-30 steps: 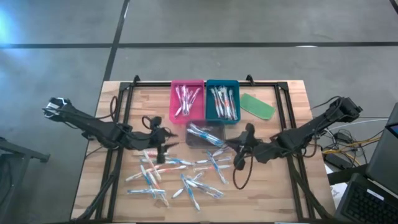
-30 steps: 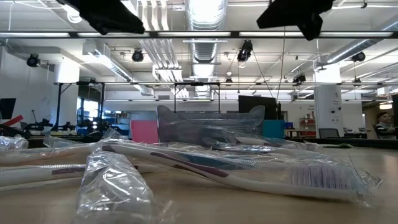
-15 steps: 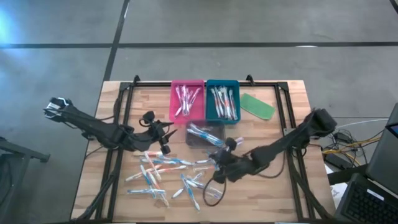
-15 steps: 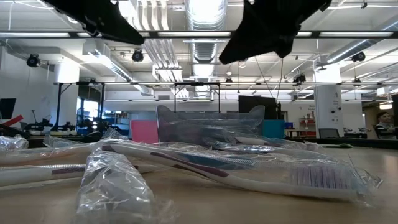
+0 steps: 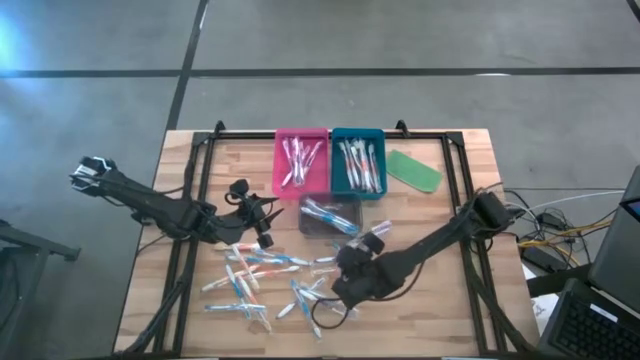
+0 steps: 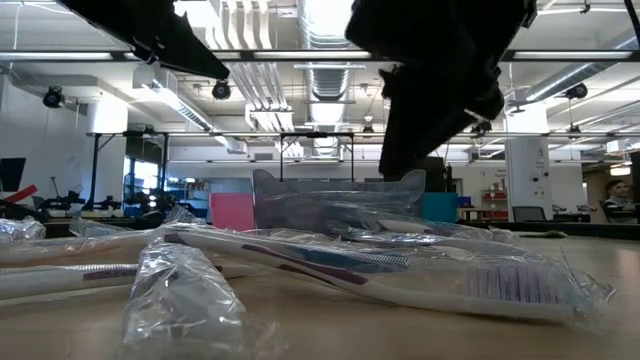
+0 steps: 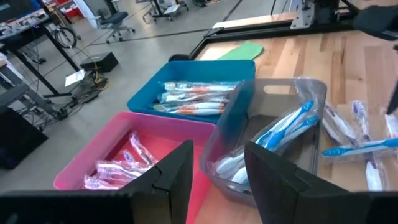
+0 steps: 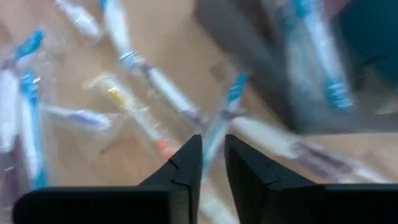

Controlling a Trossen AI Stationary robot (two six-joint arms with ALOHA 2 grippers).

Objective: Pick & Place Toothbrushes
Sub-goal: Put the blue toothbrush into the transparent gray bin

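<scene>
Left claw (image 5: 264, 232): released, nothing between the fingers (image 7: 180, 174). Held above the counter (image 5: 450, 300), over the edge of the loose toothbrushes (image 5: 262, 268). Straight ahead of this claw: clear tray (image 7: 311, 99) with blue-handled brushes inside. Beyond and beside that tray: pink tray (image 7: 99, 162) and blue tray (image 7: 149, 96), both holding wrapped brushes. Farther off past the blue tray: green piece (image 7: 239, 51), flat on the counter.

Right claw (image 5: 333, 297): fingers (image 8: 186, 168) parted by a narrow gap, nothing seen gripped; wrist view blurred. Placed low over the scattered brushes, several directly beneath and ahead of the tips. Clear tray close by, ahead of this claw.

Toothbrushes: most loose on the counter in plastic wraps between and below the two claws, the rest in the three trays.
</scene>
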